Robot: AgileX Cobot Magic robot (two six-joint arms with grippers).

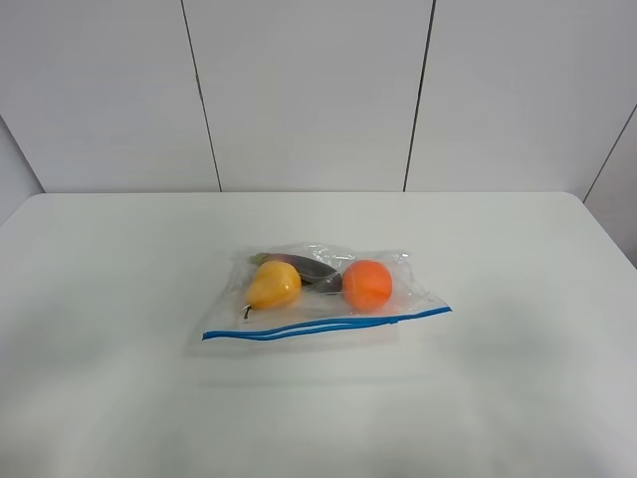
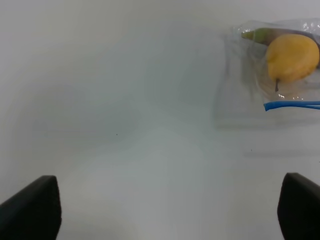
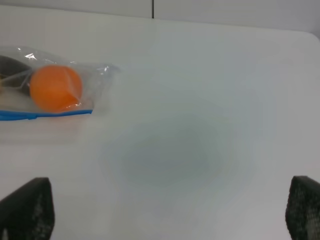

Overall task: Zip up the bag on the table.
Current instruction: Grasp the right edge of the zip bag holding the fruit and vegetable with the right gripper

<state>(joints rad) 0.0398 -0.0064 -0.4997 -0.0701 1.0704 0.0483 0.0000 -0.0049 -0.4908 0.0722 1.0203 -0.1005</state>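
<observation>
Since the bag (image 1: 328,294) lies zip (image 1: 318,325) toward the near surface (image 1: 119,299) edge, left gripper (image 2: 170,210) and right gripper (image 3: 170,210) hang wide apart, empty.

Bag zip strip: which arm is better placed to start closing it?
Left, narrowly. The blue zip strip shows two separate lines toward the bag's left end in the high view, which the open left gripper faces; the right gripper, also open, faces the end that looks joined.

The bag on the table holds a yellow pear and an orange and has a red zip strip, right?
No: the zip strip is blue, not red, as the exterior high view shows. The yellow pear and orange are in the bag.
</observation>
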